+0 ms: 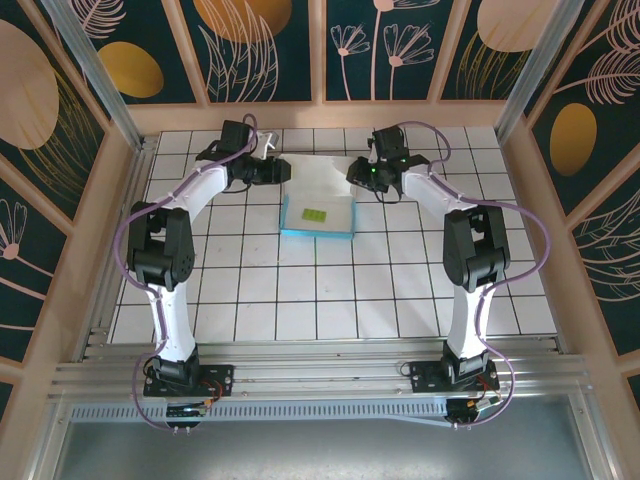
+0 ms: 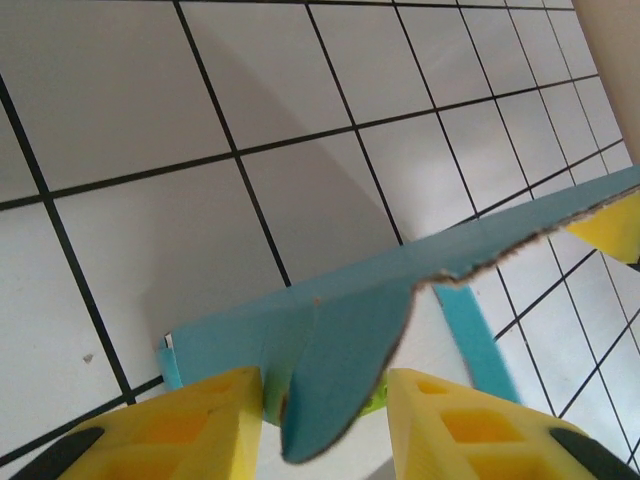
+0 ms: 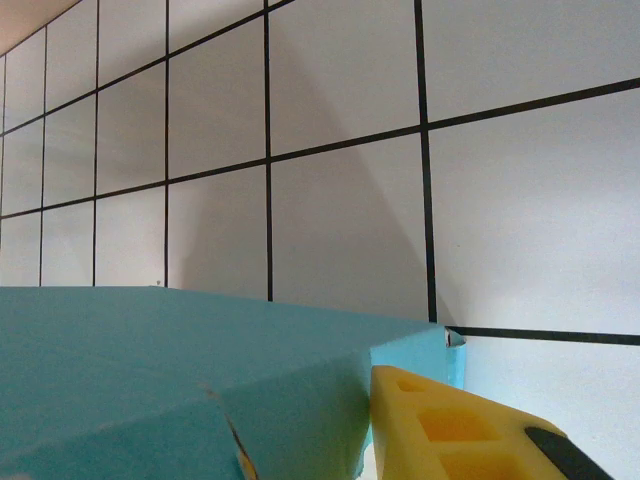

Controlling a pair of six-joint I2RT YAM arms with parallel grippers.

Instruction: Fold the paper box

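The paper box [image 1: 335,195] lies at the back middle of the tiled floor, white inside with a teal near rim. My left gripper [image 1: 283,170] is at its far left corner and my right gripper [image 1: 355,175] at its far right corner. In the left wrist view a curved teal flap of the paper box [image 2: 330,320] stands between the yellow fingers [image 2: 210,420] of the left gripper [image 2: 325,385], which press in on it. In the right wrist view the right gripper [image 3: 310,420] holds the teal wall of the box [image 3: 150,340]; one finger [image 3: 440,420] shows against it, the other is mostly hidden.
A small yellow-green slip [image 1: 315,215] lies inside the box. Wooden walls [image 1: 560,240] close in the tiled floor [image 1: 330,300] on both sides and behind. Both arms reach over the floor's outer columns toward the back.
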